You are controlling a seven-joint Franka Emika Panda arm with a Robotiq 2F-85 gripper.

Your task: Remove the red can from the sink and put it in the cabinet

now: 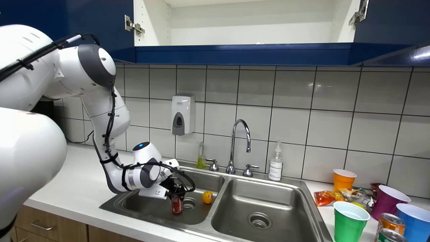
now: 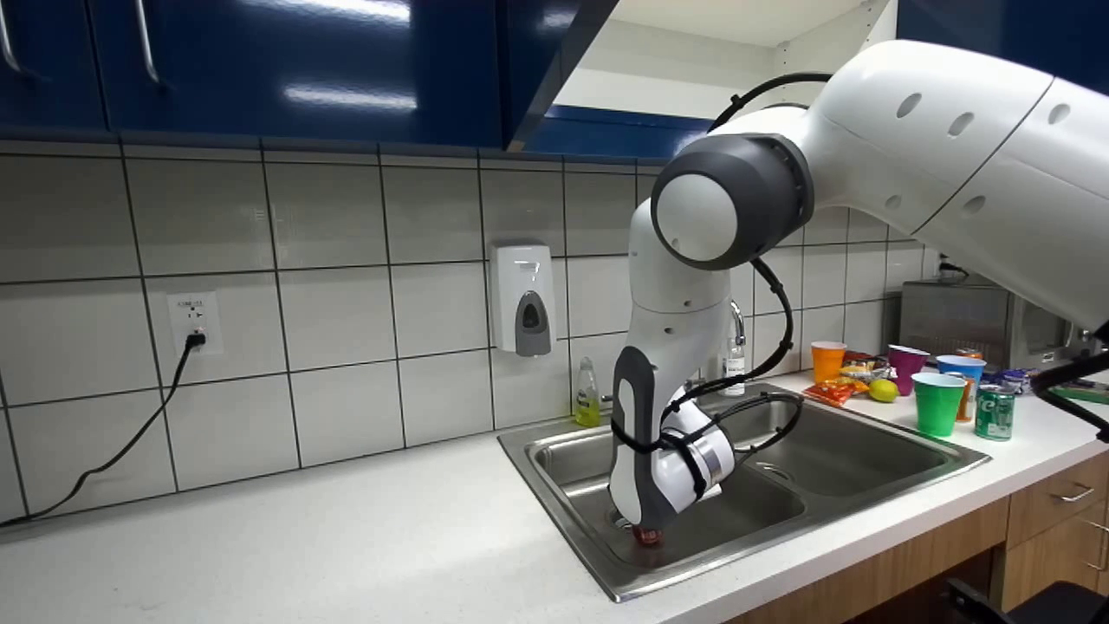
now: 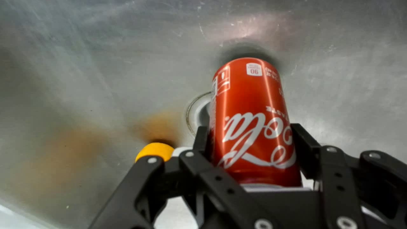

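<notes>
Red can [image 3: 251, 111] is noted inside the sink [image 1: 219, 198], held by its sides between my jaws, which I find parted only to its width, while in an exterior view the orange object [image 1: 207, 197] lies apart at three o'clock and the cabinet [image 1: 242, 55] stands open at one o'clock.

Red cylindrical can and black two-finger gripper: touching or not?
Touching. The wrist view shows the black two-finger gripper shut on the red cylindrical can, jaws against both sides, no visible gap.
</notes>
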